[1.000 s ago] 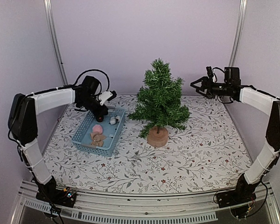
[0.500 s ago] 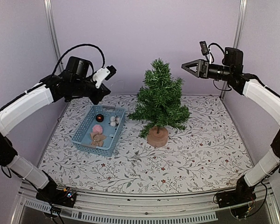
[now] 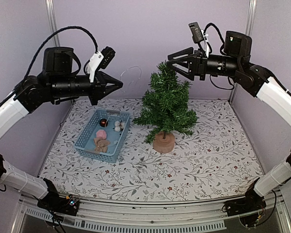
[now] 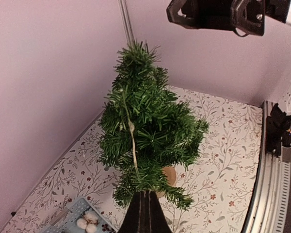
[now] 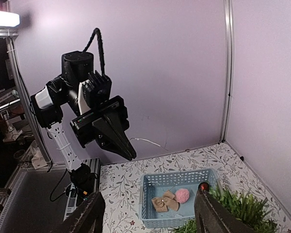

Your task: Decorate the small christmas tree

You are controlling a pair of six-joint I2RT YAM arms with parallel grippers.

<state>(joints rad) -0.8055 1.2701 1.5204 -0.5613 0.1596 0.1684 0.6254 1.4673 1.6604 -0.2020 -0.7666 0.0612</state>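
The small christmas tree (image 3: 166, 104) stands mid-table on its round tan base (image 3: 163, 141); it also shows in the left wrist view (image 4: 148, 131). My left gripper (image 3: 120, 83) is raised left of the tree, pointing at it. It is shut on a thin pale string (image 3: 131, 69). In the left wrist view the string (image 4: 131, 141) runs from the closed tips (image 4: 145, 194) up across the branches. My right gripper (image 3: 177, 62) hangs open and empty just above the treetop, with the tree's tip (image 5: 242, 208) by its right finger (image 5: 211, 213).
A blue basket (image 3: 85, 141) left of the tree holds a dark red ball (image 3: 103, 122), white cotton balls (image 3: 118, 125), a pink pompom (image 3: 101, 133) and a tan bow (image 3: 102, 143). Purple walls close the back and sides.
My left gripper rose out of the basket with the string and swung right toward the tree. My right gripper rose and moved left to above the treetop.
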